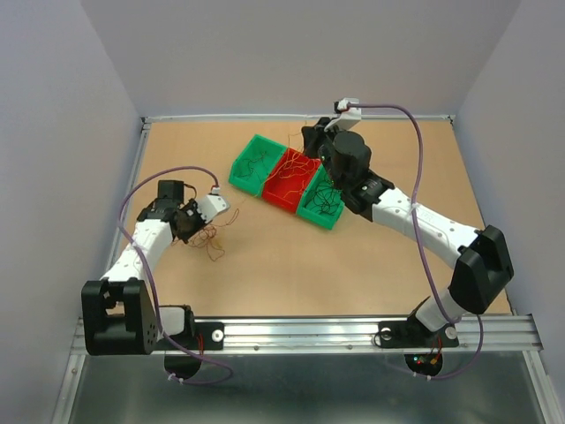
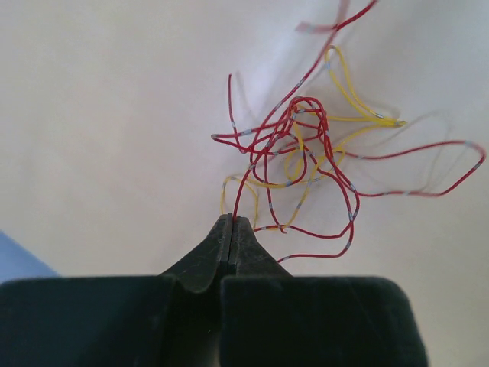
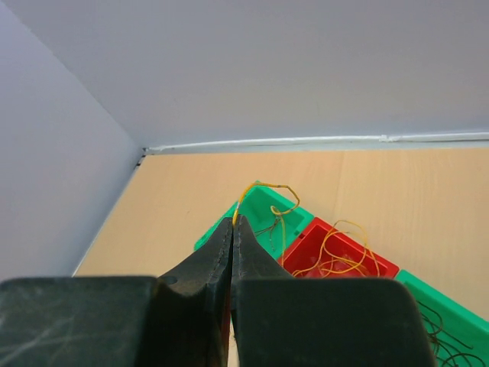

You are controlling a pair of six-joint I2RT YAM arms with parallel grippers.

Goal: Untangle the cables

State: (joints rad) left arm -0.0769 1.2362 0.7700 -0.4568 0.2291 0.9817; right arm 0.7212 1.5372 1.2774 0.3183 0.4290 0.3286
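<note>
Thin, curly cables (image 2: 306, 160) in red and yellow hang in a loose knot just beyond the left gripper (image 2: 231, 222), whose fingers are clenched tip to tip on the end of a red strand (image 2: 238, 195). The red wires carry short grey bands along their length and loop over and through the paler yellow ones. From above, this clump lies near the left edge of the tan table (image 1: 371, 265), with a few strands trailing onto the surface beside the arm. Across the table, the right gripper (image 3: 234, 223) is likewise pinched closed, grasping a single yellow strand (image 3: 260, 189) that arcs up and over from its tips above a green bin (image 3: 263, 210). More wire lies sorted in a diagonal row of three touching trays: dark strands in the green bin at the left end, orange-yellow loops in the red bin (image 3: 336, 245) in the middle, and more dark strands in the second green bin (image 1: 320, 203).
</note>
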